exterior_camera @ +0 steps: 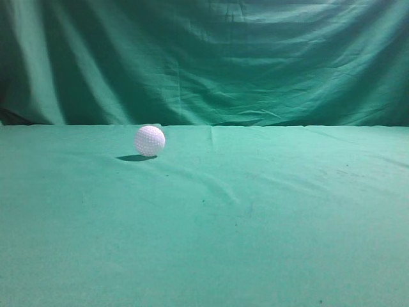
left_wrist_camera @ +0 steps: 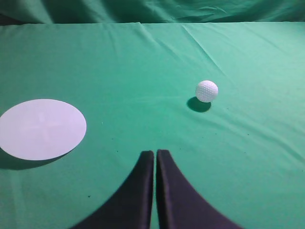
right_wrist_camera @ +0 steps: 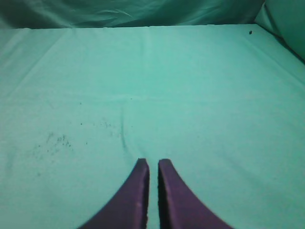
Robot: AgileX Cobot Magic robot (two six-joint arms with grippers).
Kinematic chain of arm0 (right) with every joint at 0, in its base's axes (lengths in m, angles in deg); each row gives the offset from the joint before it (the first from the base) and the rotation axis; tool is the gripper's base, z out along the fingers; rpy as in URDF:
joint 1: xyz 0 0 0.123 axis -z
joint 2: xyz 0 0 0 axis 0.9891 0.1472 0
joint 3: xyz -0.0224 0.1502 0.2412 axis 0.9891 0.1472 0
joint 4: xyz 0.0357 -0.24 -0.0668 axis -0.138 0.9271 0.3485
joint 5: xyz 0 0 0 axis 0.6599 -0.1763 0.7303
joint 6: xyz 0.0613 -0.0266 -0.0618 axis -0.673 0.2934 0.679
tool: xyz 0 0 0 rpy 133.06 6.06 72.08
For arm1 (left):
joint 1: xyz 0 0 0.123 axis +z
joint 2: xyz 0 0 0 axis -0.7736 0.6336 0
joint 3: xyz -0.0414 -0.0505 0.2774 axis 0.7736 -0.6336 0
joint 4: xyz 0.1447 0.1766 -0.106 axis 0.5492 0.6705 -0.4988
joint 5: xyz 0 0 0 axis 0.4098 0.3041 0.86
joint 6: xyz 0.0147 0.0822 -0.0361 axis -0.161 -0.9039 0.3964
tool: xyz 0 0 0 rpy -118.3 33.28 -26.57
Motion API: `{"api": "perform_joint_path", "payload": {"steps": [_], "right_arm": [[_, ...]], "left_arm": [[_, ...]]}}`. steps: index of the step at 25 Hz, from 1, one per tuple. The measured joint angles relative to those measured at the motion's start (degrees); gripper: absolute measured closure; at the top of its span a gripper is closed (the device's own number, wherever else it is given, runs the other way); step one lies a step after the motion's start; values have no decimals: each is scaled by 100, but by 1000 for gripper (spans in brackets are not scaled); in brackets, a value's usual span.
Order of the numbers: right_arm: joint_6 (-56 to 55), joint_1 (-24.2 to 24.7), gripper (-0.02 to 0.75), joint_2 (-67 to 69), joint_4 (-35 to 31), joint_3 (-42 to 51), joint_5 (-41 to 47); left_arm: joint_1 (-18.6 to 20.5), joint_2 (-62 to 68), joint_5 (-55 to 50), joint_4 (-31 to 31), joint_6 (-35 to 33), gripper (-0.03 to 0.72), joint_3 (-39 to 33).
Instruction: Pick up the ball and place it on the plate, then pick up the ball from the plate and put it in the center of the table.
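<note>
A small white dimpled golf ball (exterior_camera: 149, 141) rests on the teal-green table (exterior_camera: 255, 217), left of centre and towards the back. It also shows in the left wrist view (left_wrist_camera: 207, 91), ahead and to the right of my left gripper (left_wrist_camera: 155, 152), which is shut and empty. A flat white round plate (left_wrist_camera: 42, 129) lies on the cloth to the left of that gripper. My right gripper (right_wrist_camera: 153, 162) is shut and empty over bare cloth. Neither gripper nor the plate appears in the exterior view.
A darker green drape (exterior_camera: 204, 61) hangs behind the table's back edge. The cloth has creases and faint dark specks (right_wrist_camera: 57, 142) in the right wrist view.
</note>
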Motion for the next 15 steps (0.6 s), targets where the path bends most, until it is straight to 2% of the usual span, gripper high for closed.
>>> {"api": "perform_joint_path", "payload": {"steps": [11,15], "right_arm": [[0,0,673,0,0,0,0],[0,0,673,0,0,0,0]], "left_arm": [[0,-28,0,0,0,688,0],[0,-395,-49,421,10,688,-37]]}}
